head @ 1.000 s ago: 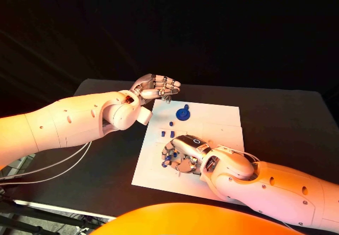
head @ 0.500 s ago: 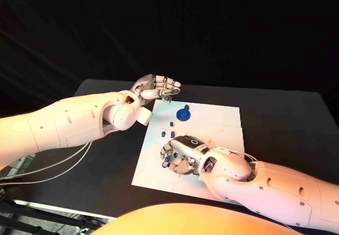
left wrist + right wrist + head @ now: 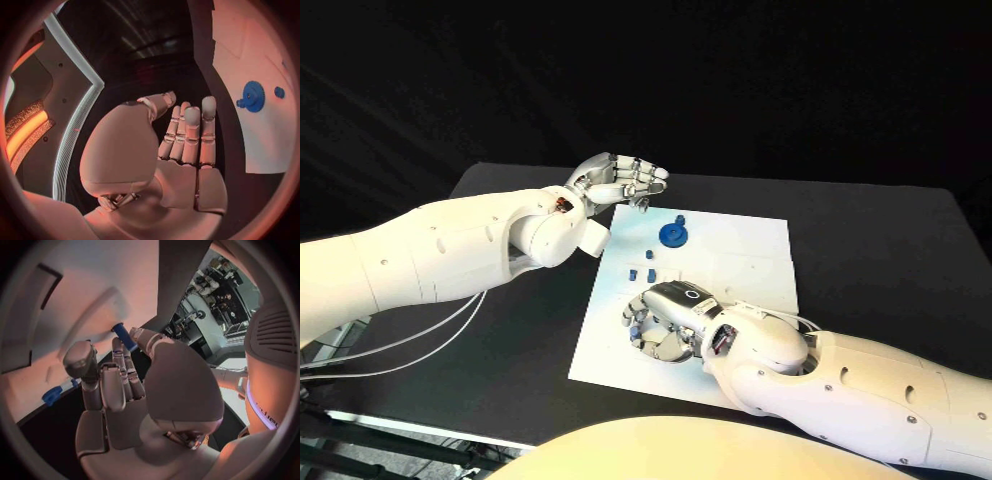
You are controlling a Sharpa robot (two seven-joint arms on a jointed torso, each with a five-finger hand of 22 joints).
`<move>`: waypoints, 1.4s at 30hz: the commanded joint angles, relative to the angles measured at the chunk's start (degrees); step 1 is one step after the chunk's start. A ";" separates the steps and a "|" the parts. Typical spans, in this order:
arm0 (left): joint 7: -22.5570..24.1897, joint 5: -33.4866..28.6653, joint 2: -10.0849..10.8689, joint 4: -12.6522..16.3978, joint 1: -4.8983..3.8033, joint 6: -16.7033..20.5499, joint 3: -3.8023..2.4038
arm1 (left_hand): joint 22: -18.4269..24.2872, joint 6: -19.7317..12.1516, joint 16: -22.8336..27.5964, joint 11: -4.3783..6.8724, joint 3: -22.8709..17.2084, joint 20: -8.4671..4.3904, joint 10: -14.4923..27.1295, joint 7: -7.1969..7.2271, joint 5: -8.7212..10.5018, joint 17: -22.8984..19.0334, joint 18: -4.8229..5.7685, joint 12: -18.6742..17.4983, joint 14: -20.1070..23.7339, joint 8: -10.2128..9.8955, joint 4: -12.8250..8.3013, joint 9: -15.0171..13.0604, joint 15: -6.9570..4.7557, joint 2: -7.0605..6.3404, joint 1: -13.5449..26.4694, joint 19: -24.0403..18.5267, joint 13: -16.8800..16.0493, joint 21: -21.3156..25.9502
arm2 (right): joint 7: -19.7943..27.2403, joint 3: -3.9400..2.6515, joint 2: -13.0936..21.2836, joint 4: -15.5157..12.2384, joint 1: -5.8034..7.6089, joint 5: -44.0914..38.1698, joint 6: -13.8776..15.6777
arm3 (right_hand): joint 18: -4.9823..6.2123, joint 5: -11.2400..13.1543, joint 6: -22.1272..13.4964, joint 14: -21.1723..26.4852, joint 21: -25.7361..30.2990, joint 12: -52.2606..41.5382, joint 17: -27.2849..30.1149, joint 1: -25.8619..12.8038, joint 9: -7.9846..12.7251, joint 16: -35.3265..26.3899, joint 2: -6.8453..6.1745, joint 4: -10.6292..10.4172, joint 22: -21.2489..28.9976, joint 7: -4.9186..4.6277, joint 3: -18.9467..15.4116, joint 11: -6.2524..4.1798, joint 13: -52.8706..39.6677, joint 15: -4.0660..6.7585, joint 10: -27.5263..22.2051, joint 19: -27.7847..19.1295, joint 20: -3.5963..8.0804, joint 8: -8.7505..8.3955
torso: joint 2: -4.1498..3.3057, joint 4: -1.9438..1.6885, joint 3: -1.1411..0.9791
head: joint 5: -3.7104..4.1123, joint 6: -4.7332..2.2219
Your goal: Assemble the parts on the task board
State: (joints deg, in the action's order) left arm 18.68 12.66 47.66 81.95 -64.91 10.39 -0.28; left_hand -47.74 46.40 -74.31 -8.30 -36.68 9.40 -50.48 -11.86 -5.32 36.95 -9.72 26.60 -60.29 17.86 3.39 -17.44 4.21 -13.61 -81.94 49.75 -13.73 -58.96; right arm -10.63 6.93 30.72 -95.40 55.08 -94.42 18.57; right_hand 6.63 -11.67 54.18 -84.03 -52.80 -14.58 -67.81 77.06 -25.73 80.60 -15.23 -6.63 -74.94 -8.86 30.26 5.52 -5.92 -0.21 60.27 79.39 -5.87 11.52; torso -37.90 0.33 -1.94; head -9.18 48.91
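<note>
The white task board (image 3: 733,250) lies in the middle of the black table. A blue gear-shaped part (image 3: 674,233) sits near the board's far edge, also seen as the gear (image 3: 253,95) with a small blue part (image 3: 279,92) beside it. A few small blue pegs (image 3: 643,271) stand at mid-board. My right hand (image 3: 668,320) is held above the board's near left part, and thumb and a finger pinch a blue peg (image 3: 124,336). Another blue piece (image 3: 52,395) lies by the board's edge. My left hand (image 3: 620,180) hovers over the far left corner, fingers curled in, nothing seen in them.
Black table (image 3: 877,230) surrounds the board on all sides. My left forearm (image 3: 459,245) crosses the table's left part. My right forearm (image 3: 862,385) covers the near right corner of the board.
My right hand has shifted slightly toward the board's near left edge. The left hand has stayed in place.
</note>
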 commanded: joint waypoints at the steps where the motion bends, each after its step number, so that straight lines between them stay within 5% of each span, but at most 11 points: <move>1: 0.17 0.08 -0.06 0.11 -0.03 -0.83 -0.03 | 0.06 -0.35 -0.36 -0.05 0.48 0.36 0.41 -0.04 0.26 -0.04 -0.86 0.34 0.37 0.39 -0.01 0.06 0.04 0.23 0.22 -0.16 0.06 0.26 | -0.38 0.03 0.12 -0.14 -0.05 -1.24 -0.26 | -0.39 0.00 -0.32 -1.39 0.99 0.29 0.51 0.21 0.06 0.10 -0.18 0.00 -4.83 -0.06 -0.61 0.10 0.15 -0.59 -1.14 -0.28 -0.42 -0.31 | 0.00 0.04 -0.06 | 0.01 0.05; 8: 0.13 0.08 -0.03 0.10 -0.03 -0.87 -0.03 | 0.06 -0.35 -0.36 -0.05 0.48 0.36 0.41 -0.04 0.26 -0.04 -0.86 0.34 0.37 0.39 -0.01 0.06 0.04 0.23 0.22 -0.16 0.06 0.26 | 0.47 0.04 0.88 -0.82 -0.06 -1.18 2.09 | 0.48 -0.15 -1.73 0.11 7.33 -0.28 4.00 1.60 0.52 -1.53 0.41 0.12 -3.09 -0.40 -4.25 0.85 0.86 -1.23 -7.12 -2.30 -1.10 -1.22 | 0.00 0.02 -0.08 | 0.19 -0.15; 15: 0.04 0.08 0.13 0.13 -0.03 -1.04 -0.02 | 0.09 -0.48 -0.35 -0.09 0.60 0.40 0.64 -0.07 0.26 -0.29 -0.86 0.55 0.56 0.58 0.03 0.03 0.08 0.31 0.21 -0.16 0.04 0.32 | 3.00 -0.41 4.68 -4.06 0.32 0.31 4.38 | 1.63 -2.42 -3.79 2.53 16.81 -6.35 10.17 9.13 1.97 -4.53 3.54 -5.39 0.16 0.40 -24.44 1.65 1.42 -1.95 -14.58 -4.36 -1.81 -4.05 | 0.04 0.02 -0.03 | 1.05 -0.41; 18: 0.04 0.08 0.24 0.17 -0.03 -1.07 -0.02 | 0.09 -0.49 -0.33 -0.10 0.63 0.41 0.68 -0.07 0.27 -0.35 -0.86 0.55 0.60 0.60 0.05 0.03 0.09 0.29 0.24 -0.16 0.04 0.33 | 4.30 -0.83 7.88 -6.20 1.35 3.14 5.29 | 1.71 -2.24 -3.95 2.69 18.00 -8.21 10.79 12.07 2.10 -4.76 3.60 -9.28 0.64 0.64 -28.28 1.64 1.53 -1.95 -15.60 -4.29 -1.86 -4.60 | 0.06 0.03 0.02 | 1.70 -0.73; 22: 0.11 0.03 0.41 0.19 -0.02 -0.95 0.04 | 0.11 -0.55 -0.30 -0.14 0.72 0.43 0.83 -0.09 0.28 -0.53 -0.85 0.57 0.72 0.64 0.11 0.02 0.12 0.24 0.34 -0.18 0.06 0.36 | 5.86 -1.25 13.56 -8.71 4.05 13.57 7.12 | 1.80 -2.11 -3.75 2.49 18.20 -10.52 11.06 12.35 2.24 -4.91 4.75 -10.00 0.81 -0.31 -29.11 0.97 1.28 -1.45 -13.45 -3.88 -1.51 -4.84 | 0.26 0.15 0.08 | 2.92 -0.86; 23: 0.14 0.02 0.46 0.19 -0.02 -0.91 0.08 | 0.11 -0.55 -0.30 -0.14 0.72 0.43 0.83 -0.09 0.28 -0.53 -0.85 0.57 0.72 0.64 0.11 0.02 0.12 0.24 0.34 -0.18 0.06 0.36 | 6.03 -1.30 14.78 -9.05 4.76 16.46 7.30 | 1.69 -2.11 -3.13 2.16 17.39 -12.64 10.71 12.11 2.24 -4.79 5.73 -9.86 0.59 -0.91 -28.68 0.52 0.70 -1.07 -9.40 -3.41 -1.22 -4.68 | 0.37 0.23 0.11 | 3.12 -0.91; 31: 0.30 -0.40 0.45 0.01 0.02 -0.64 0.43 | 0.12 -0.60 -0.33 -0.15 0.77 0.45 0.90 -0.10 0.29 -0.42 -0.85 0.59 0.68 0.66 0.15 0.02 0.14 0.22 0.40 -0.19 0.06 0.39 | 4.54 -1.37 25.69 -10.61 9.48 35.75 5.87 | 0.44 -1.19 1.31 -0.19 8.80 -21.85 6.49 9.05 1.80 -3.10 6.55 -9.85 -2.07 1.02 -27.79 -2.67 -4.30 1.52 7.97 0.17 0.96 -2.25 | 1.20 1.01 0.44 | 6.45 -1.45; 32: 0.29 -0.46 0.39 -0.03 0.03 -0.63 0.47 | 0.12 -0.60 -0.33 -0.15 0.77 0.45 0.90 -0.10 0.29 -0.42 -0.85 0.59 0.68 0.66 0.15 0.02 0.14 0.22 0.40 -0.19 0.06 0.39 | 4.02 -1.29 26.56 -10.70 9.65 36.74 5.35 | -0.28 -1.08 2.75 -1.37 3.61 -28.52 3.24 9.02 1.40 -1.29 6.33 -10.02 -3.75 1.98 -27.76 -3.67 -10.28 2.49 11.22 1.85 1.91 -1.03 | 1.27 1.11 0.48 | 6.76 -1.57; 33: 0.28 -0.51 0.32 -0.07 0.03 -0.65 0.53 | 0.12 -0.60 -0.33 -0.15 0.77 0.45 0.90 -0.10 0.29 -0.42 -0.85 0.59 0.68 0.66 0.15 0.02 0.14 0.22 0.40 -0.19 0.06 0.39 | 3.28 -1.16 27.57 -10.86 9.80 37.50 4.71 | -0.79 -1.08 2.89 -2.05 0.79 -42.34 0.32 8.22 1.20 0.25 6.71 -9.77 -4.84 2.27 -27.61 -4.05 -28.89 2.75 14.46 2.69 2.34 -0.39 | 1.39 1.21 0.48 | 6.95 -1.67; 36: 0.28 -0.61 0.18 -0.17 0.06 -0.69 0.65 | 0.14 -0.65 -0.33 -0.16 0.84 0.47 0.95 -0.11 0.28 -0.50 -0.84 0.64 0.74 0.70 0.24 0.02 0.16 0.23 0.50 -0.21 0.05 0.42 | -0.10 -0.83 30.04 -11.71 9.72 36.63 2.18 | -1.62 -1.91 2.45 -3.14 -4.53 -60.81 -6.00 2.48 0.15 3.36 8.22 -9.84 -7.14 2.64 -28.35 -3.88 -56.66 2.59 18.55 3.91 2.22 1.75 | 1.65 1.56 0.44 | 7.65 -1.37; 42: 0.27 -0.71 0.13 -0.26 0.10 -0.72 0.79 | 0.14 -0.65 -0.33 -0.16 0.84 0.47 0.95 -0.11 0.28 -0.50 -0.84 0.64 0.74 0.70 0.24 0.02 0.16 0.23 0.50 -0.21 0.05 0.42 | -8.07 -0.45 32.77 -13.95 8.33 28.32 -2.32 | -2.39 -2.02 2.12 -4.25 -10.25 -68.07 -12.88 -4.16 -1.64 6.26 10.68 -10.16 -9.30 2.87 -31.97 -4.08 -70.12 2.69 22.70 5.11 2.34 4.68 | 1.82 1.84 0.51 | 8.26 -1.06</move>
State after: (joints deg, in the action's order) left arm 18.51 12.47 47.86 81.63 -64.83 10.29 0.52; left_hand -47.68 46.19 -74.31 -8.50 -36.20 9.60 -49.86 -11.65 -5.32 36.47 -9.72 26.95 -60.09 18.26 3.56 -17.44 4.41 -13.61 -81.94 49.55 -13.73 -58.74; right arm -12.63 6.42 63.33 -108.82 63.67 -62.44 21.05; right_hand 5.26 -13.53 56.37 -84.02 -62.55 -82.22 -74.95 73.26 -27.26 86.68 -4.57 -16.82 -74.94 -6.24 -1.45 1.45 -74.37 2.29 82.65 83.62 -3.70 15.99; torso -36.22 1.92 -1.49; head -1.15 47.65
